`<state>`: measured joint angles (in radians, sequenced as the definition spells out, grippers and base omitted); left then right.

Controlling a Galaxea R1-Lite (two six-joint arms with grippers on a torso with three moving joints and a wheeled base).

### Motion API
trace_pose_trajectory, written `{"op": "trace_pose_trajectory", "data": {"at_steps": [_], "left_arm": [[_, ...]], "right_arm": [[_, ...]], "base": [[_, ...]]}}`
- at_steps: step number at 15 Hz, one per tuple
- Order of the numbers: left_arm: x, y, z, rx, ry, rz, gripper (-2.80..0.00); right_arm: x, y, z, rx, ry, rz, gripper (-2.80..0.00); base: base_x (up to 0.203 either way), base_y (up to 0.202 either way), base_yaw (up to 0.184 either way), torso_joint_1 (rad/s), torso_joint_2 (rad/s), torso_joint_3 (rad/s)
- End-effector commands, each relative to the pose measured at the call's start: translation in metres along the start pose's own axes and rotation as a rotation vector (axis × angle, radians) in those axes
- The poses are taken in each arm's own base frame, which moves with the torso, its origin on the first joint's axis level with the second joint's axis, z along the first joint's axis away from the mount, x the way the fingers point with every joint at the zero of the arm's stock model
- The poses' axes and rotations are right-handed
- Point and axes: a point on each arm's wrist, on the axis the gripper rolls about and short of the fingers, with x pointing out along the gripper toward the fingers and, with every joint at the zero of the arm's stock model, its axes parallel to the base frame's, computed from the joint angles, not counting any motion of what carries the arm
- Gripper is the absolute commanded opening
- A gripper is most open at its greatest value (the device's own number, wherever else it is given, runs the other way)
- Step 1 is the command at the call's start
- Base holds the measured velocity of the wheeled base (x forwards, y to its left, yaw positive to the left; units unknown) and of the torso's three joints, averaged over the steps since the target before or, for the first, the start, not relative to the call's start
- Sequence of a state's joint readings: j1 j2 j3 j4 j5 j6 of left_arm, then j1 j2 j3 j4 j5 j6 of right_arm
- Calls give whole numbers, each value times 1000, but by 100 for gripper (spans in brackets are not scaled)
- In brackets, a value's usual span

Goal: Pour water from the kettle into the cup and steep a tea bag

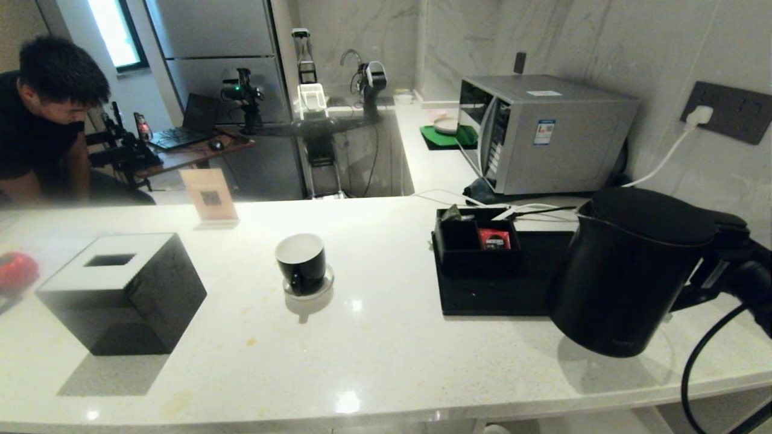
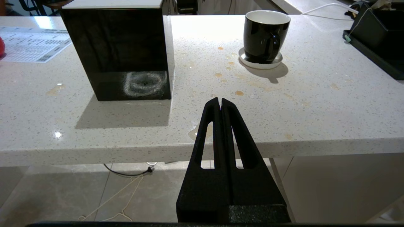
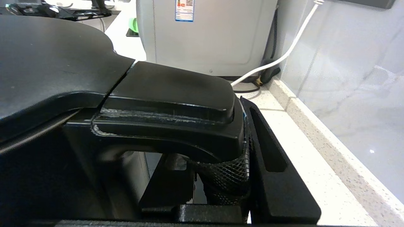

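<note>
We see a pale speckled table point(image 1: 386, 361) lit from above, with bright glints on its surface. Far right, a grey microwave point(image 1: 543, 132) stands against a marbled wall point(image 1: 633, 48), with a dark socket plate point(image 1: 730, 111) and a white plug point(image 1: 699, 114) to its right. Far behind, a steel fridge point(image 1: 211, 54) stands by a window point(image 1: 117, 30) letting in daylight. On the far left a person point(image 1: 42, 114) leans near a desk point(image 1: 193, 150) with a laptop point(image 1: 187, 123). Under the table lies a tiled floor point(image 2: 63, 195).
</note>
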<state>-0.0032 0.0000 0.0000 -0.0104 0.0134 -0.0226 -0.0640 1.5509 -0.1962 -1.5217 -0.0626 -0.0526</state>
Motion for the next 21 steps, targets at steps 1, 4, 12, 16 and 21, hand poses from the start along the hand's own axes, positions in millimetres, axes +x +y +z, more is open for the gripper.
{"op": "trace_pose_trajectory", "data": {"at_steps": [1, 4, 12, 16, 21], "left_arm": [[0, 0, 0, 0, 1, 1, -280], [0, 0, 0, 0, 1, 1, -280], [0, 0, 0, -2, 1, 0, -280], [0, 0, 0, -2, 1, 1, -280], [0, 0, 0, -7, 1, -1, -280]], "right_arm": [[0, 1, 1, 0, -11, 3, -280], [1, 1, 0, 2, -6, 3, -280], [7, 1, -5, 0, 11, 2, -280], [11, 2, -6, 0, 15, 2, -280], [12, 2, -8, 1, 21, 2, -280]], "base": [[0, 0, 0, 0, 0, 0], [0, 0, 0, 0, 0, 0], [0, 0, 0, 0, 0, 0], [0, 0, 0, 0, 0, 0], [0, 0, 0, 0, 0, 0]]}}
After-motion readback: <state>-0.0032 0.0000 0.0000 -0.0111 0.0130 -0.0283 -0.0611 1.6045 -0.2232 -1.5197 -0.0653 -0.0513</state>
